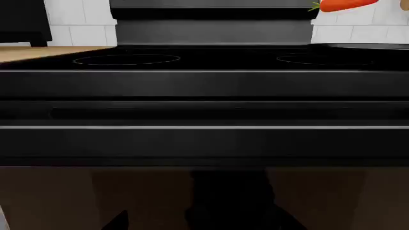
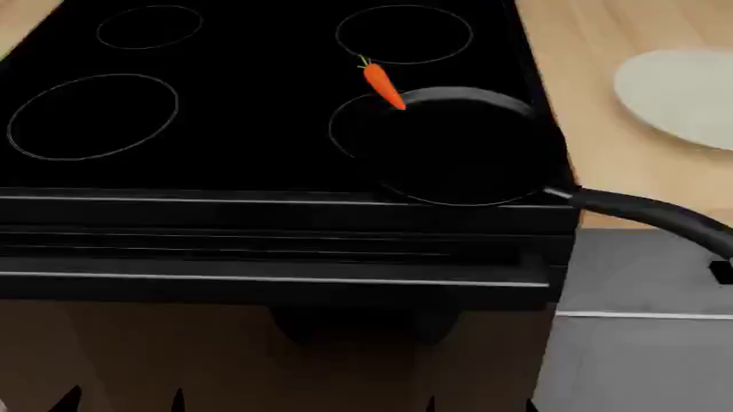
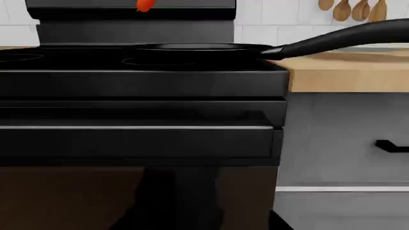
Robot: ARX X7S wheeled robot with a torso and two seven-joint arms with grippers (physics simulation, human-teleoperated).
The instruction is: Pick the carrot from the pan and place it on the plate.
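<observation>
Black stove in wooden tabletop. Carrot hangs in the air above pan; plate at 2 o'clock. Likely light, stiff, slick: grip mid-body. Both claws' tips in view, open.

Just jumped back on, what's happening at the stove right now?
Nothing is being handled yet. The carrot hangs in the air over the pan on the black stove; the wrist views show it above the pan. The plate waits on the wooden counter, right of the stove. Neither end effector is clearly visible.
</observation>
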